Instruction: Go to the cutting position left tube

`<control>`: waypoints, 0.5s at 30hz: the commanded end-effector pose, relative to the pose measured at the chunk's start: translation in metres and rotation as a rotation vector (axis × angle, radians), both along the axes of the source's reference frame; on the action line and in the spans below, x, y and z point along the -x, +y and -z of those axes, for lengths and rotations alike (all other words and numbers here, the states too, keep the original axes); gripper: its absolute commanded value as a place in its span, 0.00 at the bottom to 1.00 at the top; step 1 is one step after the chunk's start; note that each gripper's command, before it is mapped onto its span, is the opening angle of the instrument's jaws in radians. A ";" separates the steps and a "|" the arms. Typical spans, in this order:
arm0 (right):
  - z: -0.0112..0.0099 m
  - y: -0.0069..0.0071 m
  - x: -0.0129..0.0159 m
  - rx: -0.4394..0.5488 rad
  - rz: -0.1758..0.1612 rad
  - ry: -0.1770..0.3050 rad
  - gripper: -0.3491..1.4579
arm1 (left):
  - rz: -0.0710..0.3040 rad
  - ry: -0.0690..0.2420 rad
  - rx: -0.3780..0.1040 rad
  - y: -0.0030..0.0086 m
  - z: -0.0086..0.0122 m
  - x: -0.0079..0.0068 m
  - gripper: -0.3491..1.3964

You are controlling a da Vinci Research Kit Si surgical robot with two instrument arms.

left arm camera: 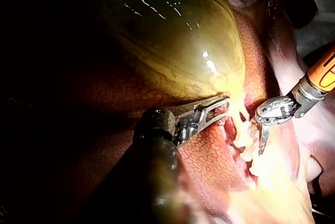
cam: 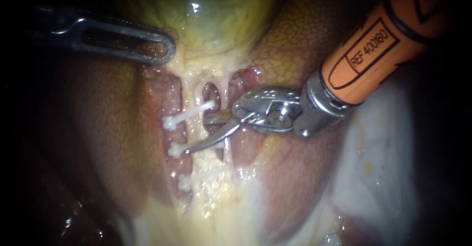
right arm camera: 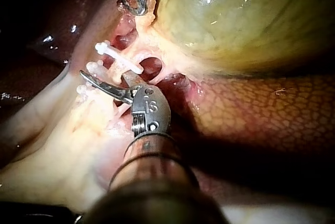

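Observation:
The left tube (cam: 192, 96) runs down from the yellow-green gallbladder (cam: 216, 15) and carries three white clips: upper (cam: 191, 113), middle (cam: 175, 150), lower (cam: 186, 181). My right instrument (cam: 199, 134), on an orange shaft, has curved blades standing open. They lie across the left tube between the upper and middle clips, the long blade's tip beside the middle clip. In the right wrist view the blades (right arm camera: 104, 80) sit just past the upper clip (right arm camera: 118, 57). My left instrument (cam: 164, 49) is shut on gallbladder tissue at the neck, also seen in the left wrist view (left arm camera: 220, 106).
A second pale tube (cam: 227, 152) runs just right of the clipped one, with a small opening (cam: 211, 91) between them. Brown-red liver (cam: 98, 128) flanks both sides. Pale fatty tissue (cam: 373, 142) lies under the right shaft.

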State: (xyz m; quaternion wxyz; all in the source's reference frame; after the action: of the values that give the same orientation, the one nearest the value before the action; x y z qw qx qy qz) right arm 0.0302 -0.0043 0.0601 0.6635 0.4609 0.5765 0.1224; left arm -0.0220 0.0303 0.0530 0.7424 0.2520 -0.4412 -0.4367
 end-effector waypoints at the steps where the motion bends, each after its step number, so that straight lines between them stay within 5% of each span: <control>1: 0.0000 0.0000 -0.0002 -0.003 0.000 0.011 0.81 | 0.001 0.001 0.000 0.0000 0.0000 0.0000 0.00; 15: 0.0003 0.0000 -0.0028 -0.036 0.018 0.124 0.73 | 0.002 0.002 0.000 0.0000 0.0000 0.0002 0.00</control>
State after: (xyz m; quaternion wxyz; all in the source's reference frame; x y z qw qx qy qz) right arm 0.0331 -0.0044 0.0598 0.6170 0.4848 0.6121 0.0984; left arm -0.0223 0.0303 0.0530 0.7423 0.2515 -0.4410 -0.4374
